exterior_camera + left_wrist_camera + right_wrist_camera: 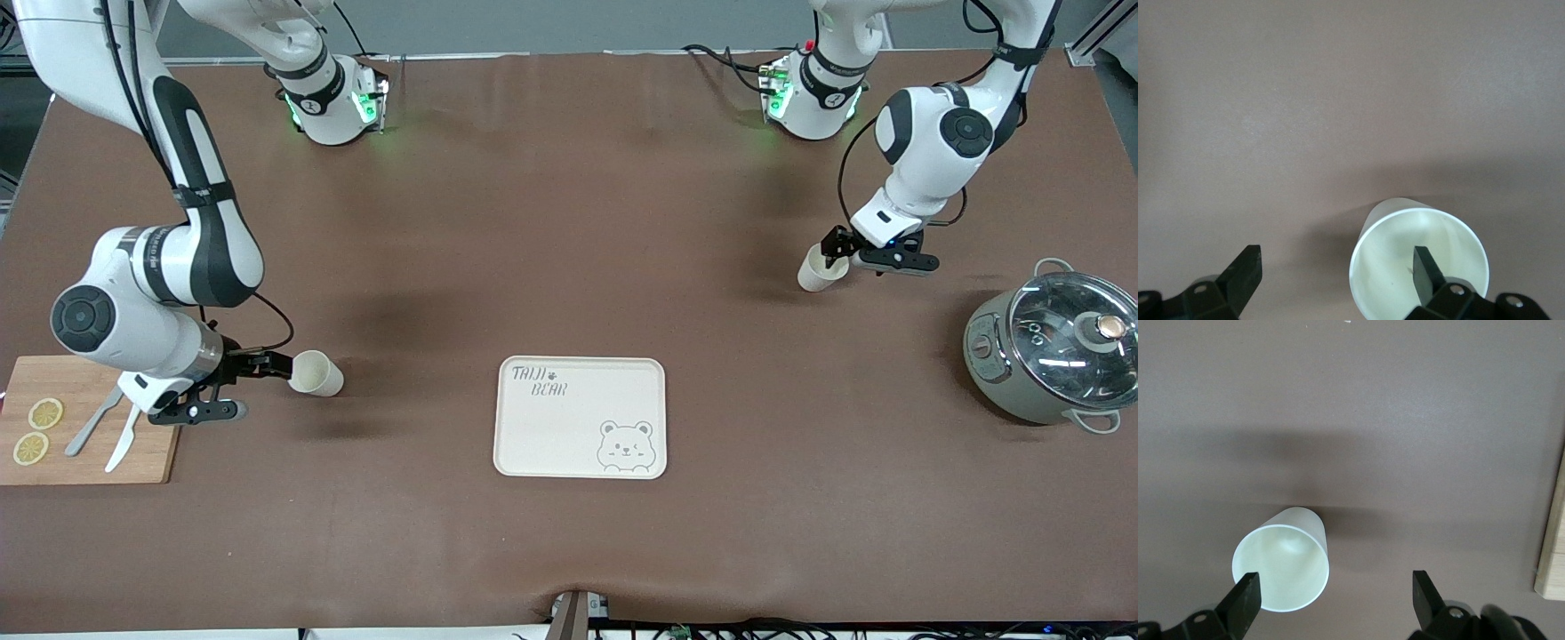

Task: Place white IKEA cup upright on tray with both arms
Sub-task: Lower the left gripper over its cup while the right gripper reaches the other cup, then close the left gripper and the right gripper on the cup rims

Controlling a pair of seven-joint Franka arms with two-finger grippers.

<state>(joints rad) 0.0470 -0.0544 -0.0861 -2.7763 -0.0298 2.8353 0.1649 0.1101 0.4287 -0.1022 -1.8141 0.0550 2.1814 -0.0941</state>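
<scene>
Your left pincer [836, 249] stood with its fingers apart at the mouth of a white cup [820, 268]; in its wrist view one finger [1426, 272] showed inside the rim of that cup [1418, 263] and the other finger [1245, 270] outside it, clear of the wall, so nothing was clamped. That cup stood upright on the bench [569, 222] toward the left arm's end, near a grey pot [1049, 351] with a glass lid. Your right pincer [267, 378] was also spread wide, holding nothing, at a second cup [316, 373] that stood upright with its mouth up; in the right wrist view one finger [1245, 597] sat at the rim of this cup [1281, 567] and the other [1425, 597] well apart from it. Just beside that pincer a wooden board [84, 422] carried two lemon slices [37, 431] and cutlery [107, 431]. The tray [551, 427] lay bare between the two cups, nearer the front camera than either, with neither cup on it.
</scene>
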